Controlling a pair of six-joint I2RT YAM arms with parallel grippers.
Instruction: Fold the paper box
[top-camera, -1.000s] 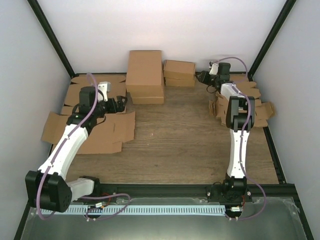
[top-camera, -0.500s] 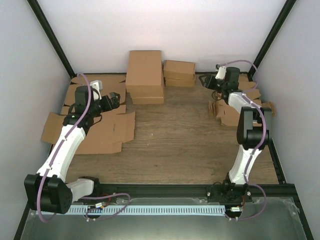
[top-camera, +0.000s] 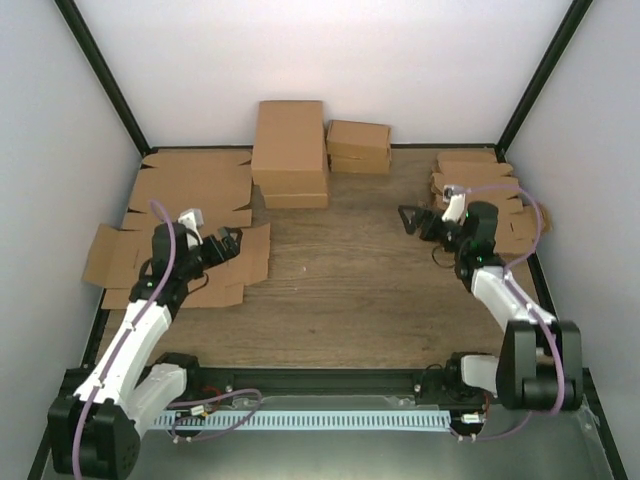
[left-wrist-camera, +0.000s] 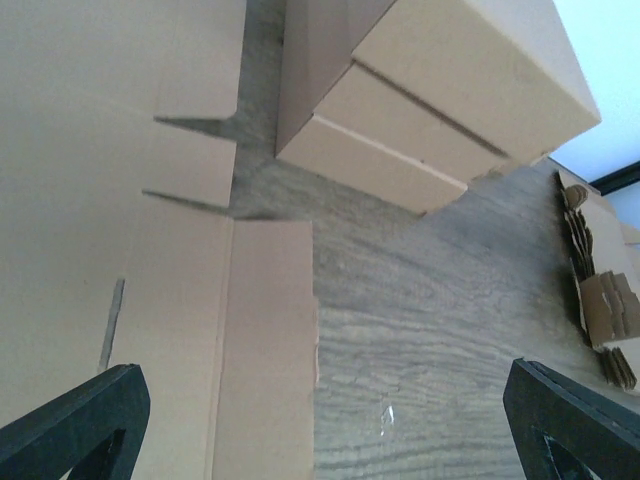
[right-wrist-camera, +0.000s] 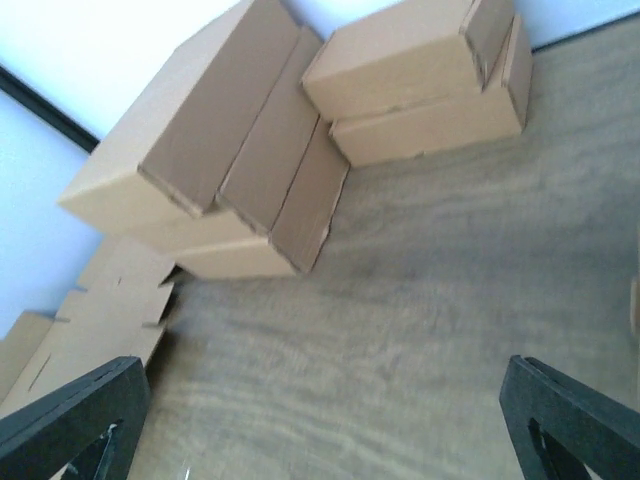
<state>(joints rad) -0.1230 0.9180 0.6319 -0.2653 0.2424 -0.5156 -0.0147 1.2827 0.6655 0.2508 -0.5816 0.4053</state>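
Moving arms over a wooden table (top-camera: 350, 290)
The left gripper (left-wrist-camera: 320, 425) and right gripper (right-wrist-camera: 320, 425) both hang with jaws spread wide, holding nothing. Two folded paper boxes (top-camera: 358, 147) sit stacked at the back, and flat blanks (top-camera: 478, 185) are piled by the right wall.

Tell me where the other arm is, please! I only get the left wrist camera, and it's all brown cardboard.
Observer: The right end effector hovers over bare table on the right side, open and holding nothing.
Operator: What's the crinkly stuff at the right edge of my picture?
Observer: That's a pile of small flat paper box blanks. It lies along the table's right edge, just behind the right end effector.
Operator: Is any little box folded yet?
Observer: Yes, two small folded boxes sit stacked at the back, right of the big carton.
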